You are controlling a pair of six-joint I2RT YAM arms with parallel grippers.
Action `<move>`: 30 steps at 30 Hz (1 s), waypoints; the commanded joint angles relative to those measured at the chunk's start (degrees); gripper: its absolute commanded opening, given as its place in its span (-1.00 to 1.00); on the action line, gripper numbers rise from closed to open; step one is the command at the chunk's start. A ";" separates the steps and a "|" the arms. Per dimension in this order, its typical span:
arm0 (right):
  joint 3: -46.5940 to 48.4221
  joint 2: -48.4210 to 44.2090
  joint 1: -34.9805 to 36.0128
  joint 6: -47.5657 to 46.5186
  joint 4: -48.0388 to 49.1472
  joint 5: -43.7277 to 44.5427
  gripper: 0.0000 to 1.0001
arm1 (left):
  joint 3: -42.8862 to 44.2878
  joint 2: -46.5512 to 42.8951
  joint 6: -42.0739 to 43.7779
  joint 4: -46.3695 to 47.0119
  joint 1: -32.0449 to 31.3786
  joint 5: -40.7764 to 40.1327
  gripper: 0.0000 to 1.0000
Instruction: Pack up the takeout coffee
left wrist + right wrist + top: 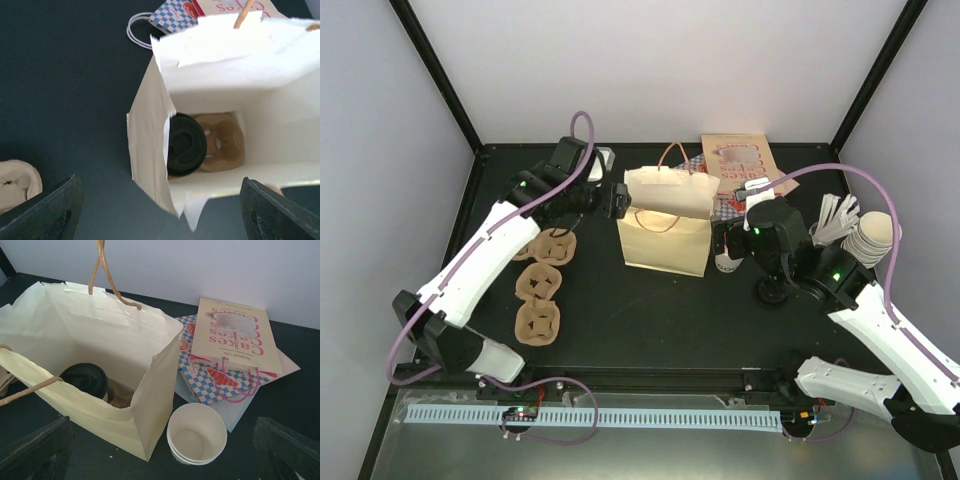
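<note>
Left wrist: round black-lidded takeout coffee (186, 144) inside creased paper bag (147, 150).

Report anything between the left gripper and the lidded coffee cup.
Only the paper bag's side wall, overlapping the lidded coffee cup's edge in the left wrist view; the cup sits inside the bag.

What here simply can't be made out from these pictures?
Takeout coffee: both wrist views show only its black lid; the walls of the paper bag hide the cup body.
Top view: the bag's own walls hide everything inside.
Cup carrier in the bag: left wrist view, partly covered by the lid and bag wall.
</note>
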 commanded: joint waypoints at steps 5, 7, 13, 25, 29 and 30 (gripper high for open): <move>-0.03 -1.07 -0.22 2.21 1.41 0.91 1.00 | 14.81 10.47 2.47 -5.66 -0.43 -4.42 0.66; 0.18 -1.17 -0.25 2.21 1.31 1.38 1.00 | 17.44 13.84 2.16 -7.85 -0.43 -4.97 0.64; 1.33 -0.38 -0.34 2.72 0.29 3.42 1.00 | 20.36 18.74 1.19 -11.68 -0.34 -3.87 0.55; 1.84 2.48 -0.53 2.91 -0.32 3.37 1.00 | 18.55 18.77 1.82 -11.81 -0.17 -4.65 -0.61; 3.49 4.34 -0.93 3.04 -2.76 2.95 1.00 | 18.00 17.16 2.16 -12.47 0.00 -5.62 -0.97; 4.38 5.08 -0.94 3.09 -3.76 2.86 1.00 | 17.13 16.26 2.24 -12.30 0.03 -5.75 -0.97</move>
